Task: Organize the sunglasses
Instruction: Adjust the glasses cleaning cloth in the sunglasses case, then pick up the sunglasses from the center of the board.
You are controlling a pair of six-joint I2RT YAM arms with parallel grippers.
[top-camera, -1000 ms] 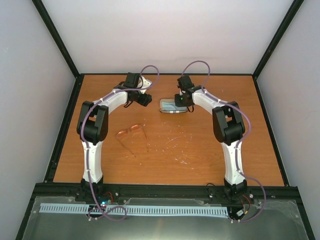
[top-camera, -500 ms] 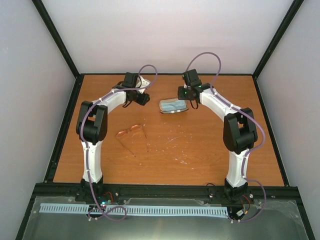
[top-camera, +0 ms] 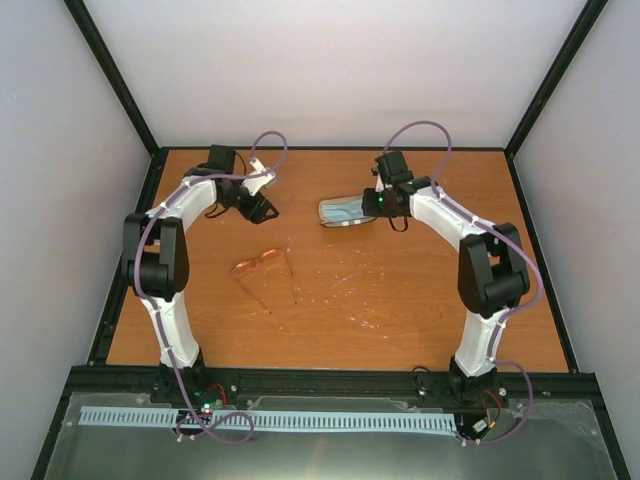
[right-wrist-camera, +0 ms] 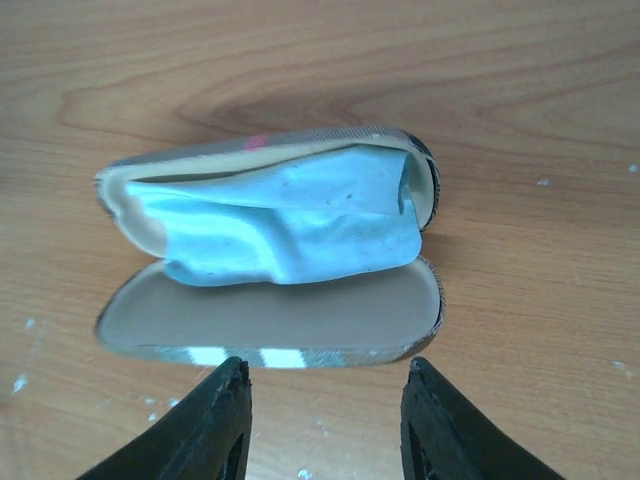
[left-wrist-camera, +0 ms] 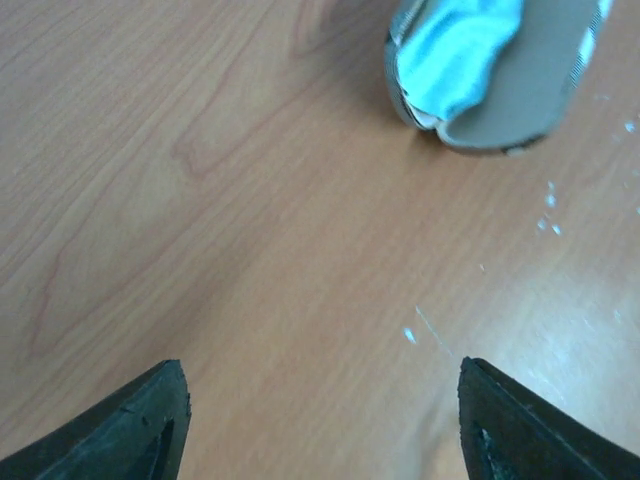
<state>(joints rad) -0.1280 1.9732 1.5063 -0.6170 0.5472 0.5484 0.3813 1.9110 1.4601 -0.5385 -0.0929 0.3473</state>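
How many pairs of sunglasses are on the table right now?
1. The sunglasses lie on the table, left of centre, nearer the arm bases than the open case. The case holds only a blue cloth, as far as shows.

The top camera sits high up, behind the left arm and the right arm. It looks down at the whole table from far away, so things look small.

The left wrist camera hangs low over the table. It looks down past the left fingers, whose tips show in the bottom corners. The case shows at its top right.

The right wrist camera is very near the case and looks down past the right fingers.

All three views show the case with the blue cloth in it.
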